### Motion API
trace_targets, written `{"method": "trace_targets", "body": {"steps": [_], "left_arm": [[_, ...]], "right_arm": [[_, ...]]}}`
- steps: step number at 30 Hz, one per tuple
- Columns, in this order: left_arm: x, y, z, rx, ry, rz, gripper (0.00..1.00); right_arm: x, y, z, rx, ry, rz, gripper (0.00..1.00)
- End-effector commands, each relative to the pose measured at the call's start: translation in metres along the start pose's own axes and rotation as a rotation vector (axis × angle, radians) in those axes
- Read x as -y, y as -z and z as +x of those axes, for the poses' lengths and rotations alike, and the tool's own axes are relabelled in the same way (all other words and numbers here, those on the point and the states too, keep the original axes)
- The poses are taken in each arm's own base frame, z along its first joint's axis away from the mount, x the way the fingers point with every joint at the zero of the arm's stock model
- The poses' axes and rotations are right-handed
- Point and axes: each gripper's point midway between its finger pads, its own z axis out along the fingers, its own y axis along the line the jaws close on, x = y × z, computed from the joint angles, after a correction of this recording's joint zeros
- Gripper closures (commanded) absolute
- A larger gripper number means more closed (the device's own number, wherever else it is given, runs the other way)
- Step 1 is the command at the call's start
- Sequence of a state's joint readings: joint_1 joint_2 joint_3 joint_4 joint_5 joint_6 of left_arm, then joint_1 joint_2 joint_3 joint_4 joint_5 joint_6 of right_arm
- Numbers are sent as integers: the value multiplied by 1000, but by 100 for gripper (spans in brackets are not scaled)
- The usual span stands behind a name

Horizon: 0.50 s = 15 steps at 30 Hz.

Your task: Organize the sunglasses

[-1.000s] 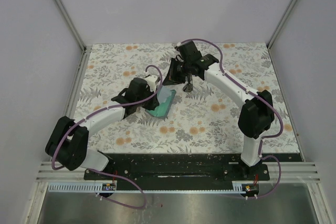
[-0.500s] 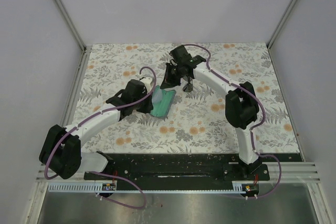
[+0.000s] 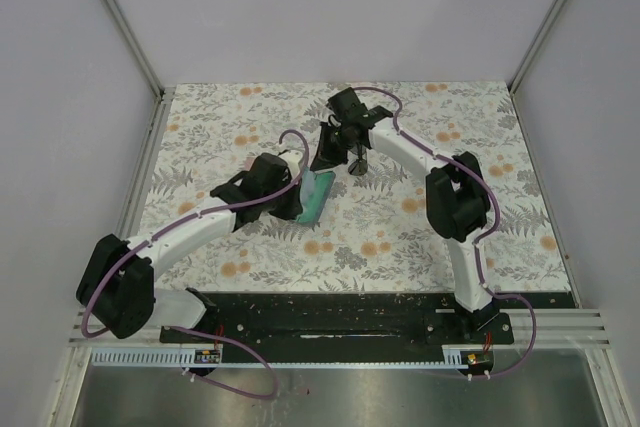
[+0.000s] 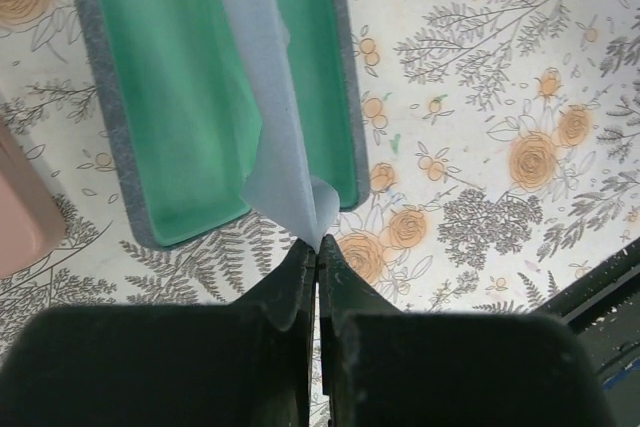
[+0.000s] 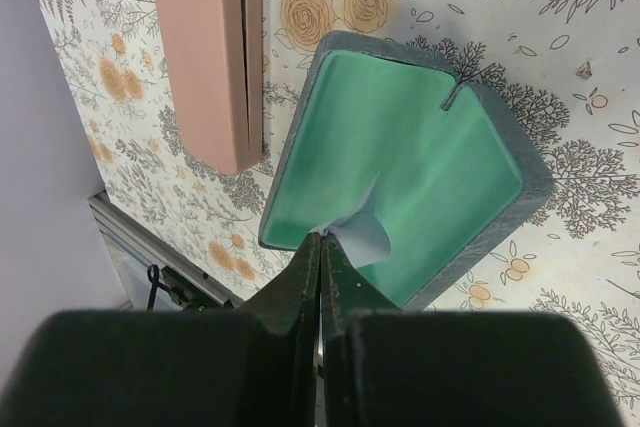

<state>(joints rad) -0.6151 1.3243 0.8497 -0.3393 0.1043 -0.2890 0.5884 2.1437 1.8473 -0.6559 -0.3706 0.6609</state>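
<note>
Sunglasses do not show in either wrist view, and from above I cannot pick them out for sure; a dark shape at upper centre beside the right arm may be a pair. Nearest, at lower centre of its wrist view, the left end effector (image 4: pixel 318 247) is clamped tight on one thin corner of the light blue cloth (image 4: pixel 262 97). The cloth runs up over the open green-lined case (image 4: pixel 170 97) on the flowered surface (image 4: pixel 480 67). Farther off, the right end effector (image 5: pixel 322 239) pinches another corner just as narrowly, with the pink case (image 5: pixel 205 47) at upper left. Likely trouble: so little cloth is held that any pull between the arms could slip a corner free, letting it drop crumpled or half over the rim. A low finger could also nudge the case askew
</note>
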Motion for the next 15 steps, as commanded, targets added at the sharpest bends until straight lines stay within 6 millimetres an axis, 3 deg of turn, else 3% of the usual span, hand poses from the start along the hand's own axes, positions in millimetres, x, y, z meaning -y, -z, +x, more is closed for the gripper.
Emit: {"method": "trace_targets", "body": {"steps": [1,7,15], "left_arm": [[18,5,-9,-5,-9,43,100],[10,-5,3,-60,-14,4,100],[-1,-3,5,-87,-42,-68,100]], "right_arm": [[1,4,-19,40,24,-20,100],[11,-4,-16,22,19,-3,100],[22,-14,-14,11,15,24,100]]}}
